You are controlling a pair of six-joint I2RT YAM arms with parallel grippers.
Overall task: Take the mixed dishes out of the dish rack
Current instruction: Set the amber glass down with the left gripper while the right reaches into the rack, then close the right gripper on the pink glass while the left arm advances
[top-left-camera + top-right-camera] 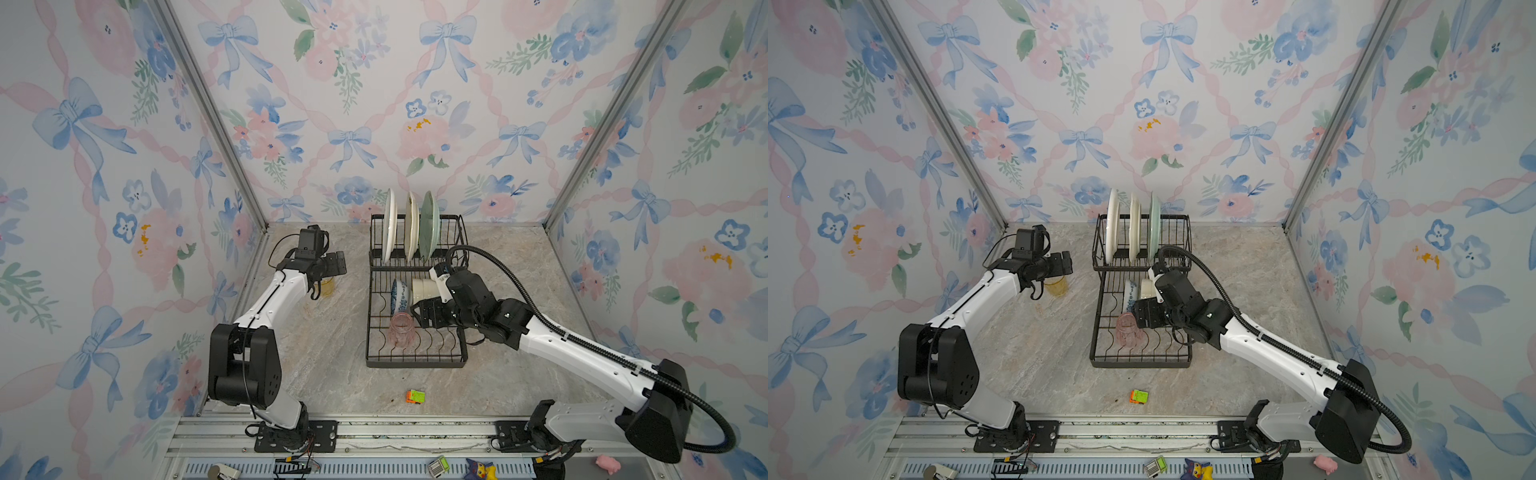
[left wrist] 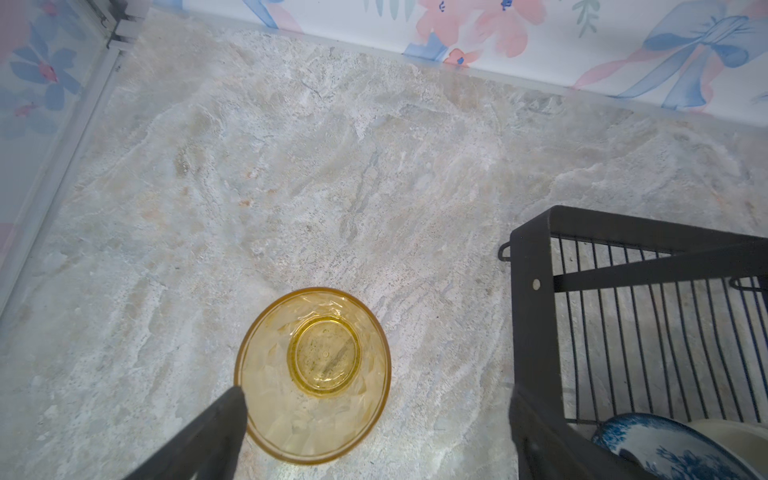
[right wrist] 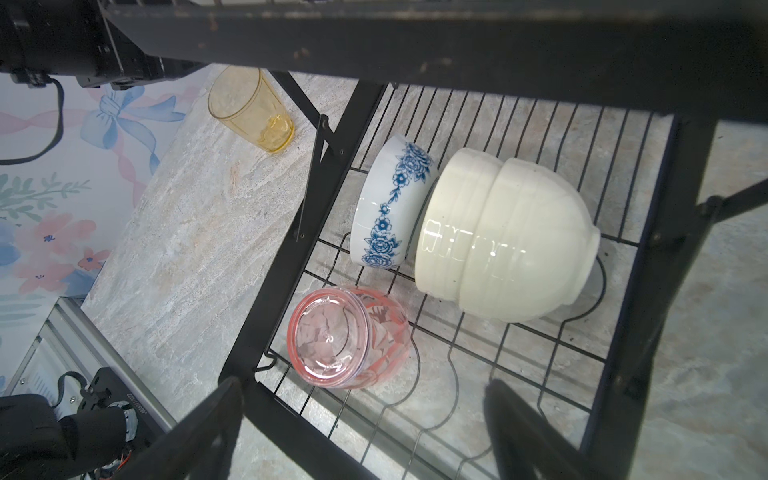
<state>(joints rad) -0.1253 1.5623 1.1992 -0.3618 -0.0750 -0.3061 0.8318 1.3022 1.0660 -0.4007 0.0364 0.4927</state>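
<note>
Right gripper (image 3: 363,388), jaws wide, hangs over the pink glass (image 3: 345,336) in the rack (image 3: 268,291); a sloppy drop could snag wire or bump the blue bowl (image 3: 390,203).

place: lab test booth | evidence: wallpapered panels (image 1: 374,104), aluminium rail (image 1: 415,432), marble-look tabletop (image 1: 332,374)

The black wire two-tier dish rack (image 1: 415,364) stood on the marbled stone tabletop (image 1: 332,365). In its raised upper basket three plates stood on edge, side by side: a white ceramic plate (image 1: 390,226), a cream ceramic plate (image 1: 411,226) and a pale green ceramic plate (image 1: 429,226). On the lower tray a blue-flowered white bowl (image 3: 388,208) and two nested plain cream-white bowls lay tipped over, touching. Just beside them a pink glass tumbler (image 3: 345,336) stood upside down. An amber glass tumbler (image 2: 311,374) stood upright on the tabletop, just left of the rack.
</note>
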